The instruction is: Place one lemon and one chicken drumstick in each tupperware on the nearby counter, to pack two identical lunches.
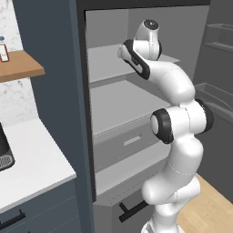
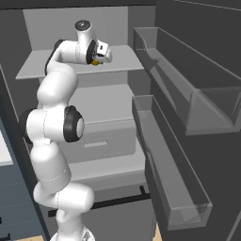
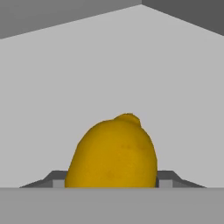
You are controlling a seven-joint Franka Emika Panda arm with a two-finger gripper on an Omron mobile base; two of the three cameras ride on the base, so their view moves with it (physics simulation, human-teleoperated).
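Lemon (image 3: 114, 151) sits big and yellow at the bottom middle of the hand view, right up against the camera. Two dark finger tips (image 3: 165, 178) poke out low on each side of it, one at its left edge and one at its right. The gripper (image 3: 112, 181) has its fingers on both sides of the lemon, but I cannot tell if they are squeezing it yet or just sitting beside it.

In the right base view, near the top, a bit of yellow shows under the white hand, on the upper fridge shelf (image 2: 122, 59). So the lemon is inside the open fridge, up high on that grey shelf.

What could go wrong, I think: the lemon is round and smooth. If the fingers push on it off to one side, it may pop out and roll away along the shelf. If the arm pulls back before the fingers are tight, the lemon will stay behind or drop. The arm is bent and reaching deep, so a fast pull could bump the shelf below or the door bins (image 2: 188, 94) at the right of that view.

The counter (image 1: 32, 159) is white and lies at the lower left of the left base view. I see no tupperware on the part that shows.

No words or brand names can be read anywhere. A small jar (image 1: 3, 51) on the wooden shelf (image 1: 20, 66), upper left, is too tiny to read.
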